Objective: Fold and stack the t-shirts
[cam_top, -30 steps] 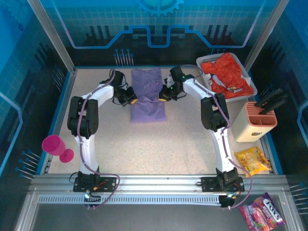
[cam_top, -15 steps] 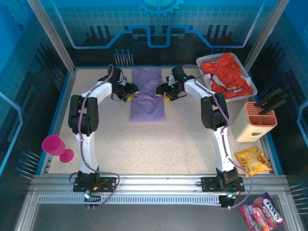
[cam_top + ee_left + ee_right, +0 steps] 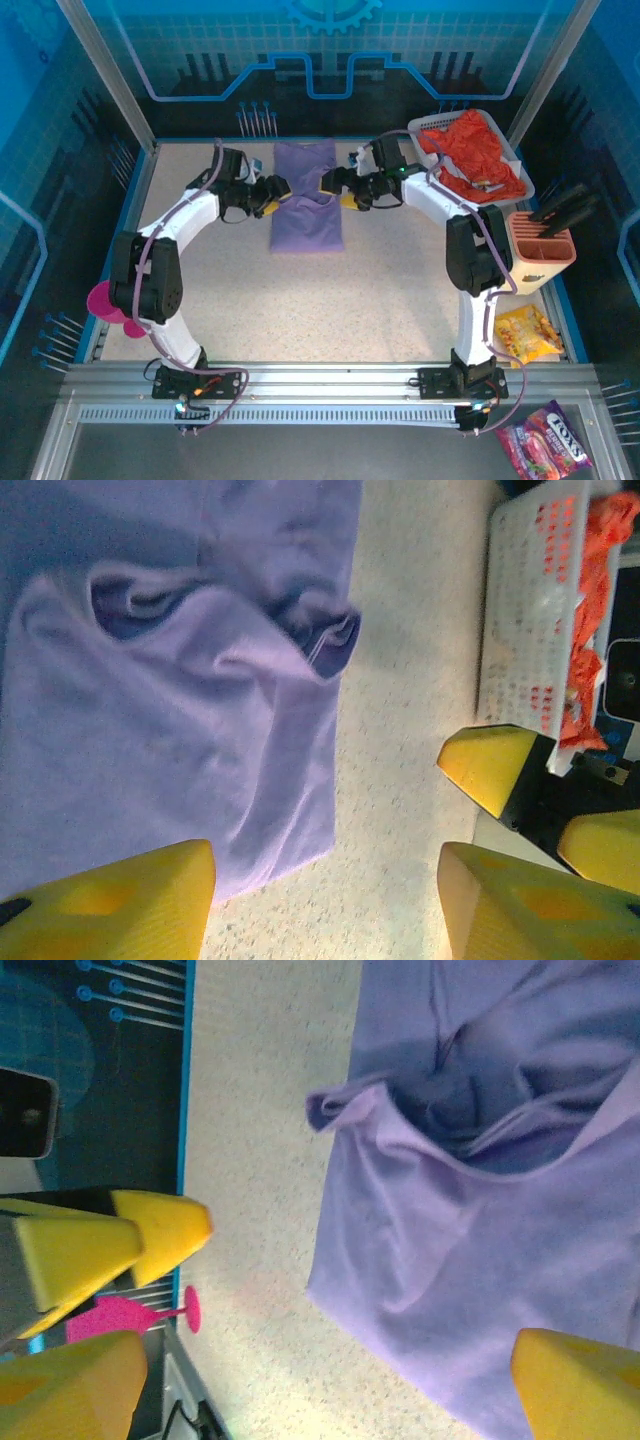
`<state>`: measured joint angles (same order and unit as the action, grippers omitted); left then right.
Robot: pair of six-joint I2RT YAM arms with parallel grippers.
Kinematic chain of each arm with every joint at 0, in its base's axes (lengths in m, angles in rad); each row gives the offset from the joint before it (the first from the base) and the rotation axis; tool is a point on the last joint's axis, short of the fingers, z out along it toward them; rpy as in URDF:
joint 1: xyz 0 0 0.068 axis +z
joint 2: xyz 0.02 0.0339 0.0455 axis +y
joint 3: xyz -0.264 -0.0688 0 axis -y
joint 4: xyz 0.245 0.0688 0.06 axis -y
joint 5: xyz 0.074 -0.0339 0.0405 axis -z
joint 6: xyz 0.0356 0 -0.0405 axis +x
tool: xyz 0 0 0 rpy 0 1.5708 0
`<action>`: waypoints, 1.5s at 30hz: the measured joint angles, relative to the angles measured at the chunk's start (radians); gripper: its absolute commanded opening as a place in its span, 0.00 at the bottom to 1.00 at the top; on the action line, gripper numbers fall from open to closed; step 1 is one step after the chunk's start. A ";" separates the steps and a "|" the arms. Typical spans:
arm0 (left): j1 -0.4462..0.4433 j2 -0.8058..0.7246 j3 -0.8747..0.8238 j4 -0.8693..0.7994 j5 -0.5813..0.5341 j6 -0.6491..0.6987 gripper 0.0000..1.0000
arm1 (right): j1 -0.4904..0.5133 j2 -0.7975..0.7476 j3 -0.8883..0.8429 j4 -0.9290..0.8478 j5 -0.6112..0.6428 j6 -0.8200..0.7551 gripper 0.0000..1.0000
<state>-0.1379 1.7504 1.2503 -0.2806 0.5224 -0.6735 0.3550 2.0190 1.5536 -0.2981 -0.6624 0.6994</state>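
The lavender-purple t-shirt lies folded on the table at the back middle, its near half doubled over with a rumpled fold line. My left gripper hovers open at the shirt's left edge. In its wrist view the left gripper has table and much of the rumpled shirt under it. My right gripper hovers open at the right edge, and the right gripper holds nothing over the shirt. The orange-red t-shirt lies crumpled in the white basket.
A peach knife block stands at the right edge, and a yellow snack bag lies nearer. A pink goblet lies at the left edge. A candy bag sits off the table at the front right.
Both grippers went from shut on the purple shirt's edges to open and let it go. They rose slightly toward the back, and both elbows swung outward. The shirt stays folded.
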 measured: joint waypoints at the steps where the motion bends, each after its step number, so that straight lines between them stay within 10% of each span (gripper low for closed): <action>1: -0.006 0.000 -0.026 0.023 0.006 -0.010 0.61 | 0.006 -0.006 -0.034 0.029 -0.012 0.018 0.93; 16: -0.056 0.155 -0.181 0.298 0.027 -0.133 0.57 | 0.071 0.037 -0.275 0.331 -0.065 0.188 0.88; 45: 0.032 -0.054 -0.357 0.050 0.035 0.053 0.52 | -0.010 -0.106 -0.359 -0.016 0.035 -0.048 0.61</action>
<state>-0.1055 1.6962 0.8932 -0.2306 0.5571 -0.6209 0.3450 1.9129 1.1946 -0.3138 -0.6270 0.6514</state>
